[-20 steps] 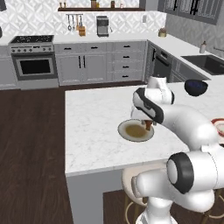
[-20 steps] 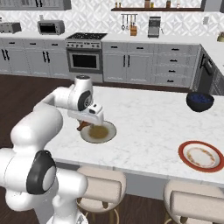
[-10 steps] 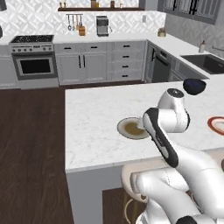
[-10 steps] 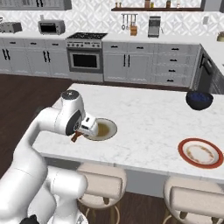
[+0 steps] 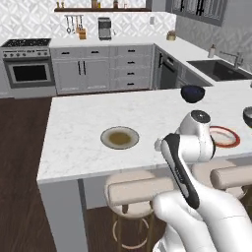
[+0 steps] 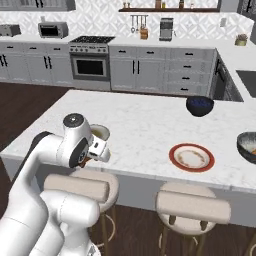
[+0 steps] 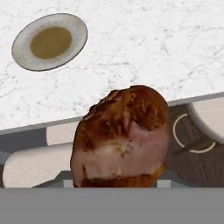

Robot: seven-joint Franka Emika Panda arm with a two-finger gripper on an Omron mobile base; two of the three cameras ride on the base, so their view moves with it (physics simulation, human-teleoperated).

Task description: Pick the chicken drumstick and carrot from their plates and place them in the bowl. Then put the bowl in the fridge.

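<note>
drumstick (image 7: 120, 138) in tool, off counter (image 7: 144, 48) edge

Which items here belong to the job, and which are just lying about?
Job: drumstick in the gripper; greenish plate; red-rimmed plate; grey bowl.
Lying about: navy bowl; stools; oven; toaster.

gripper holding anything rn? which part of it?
Yes, the drumstick. It sits right at the gripper in the hand view, off the grey-green plate. The fat end faces the camera; which part the fingers pinch can't be told.
</note>
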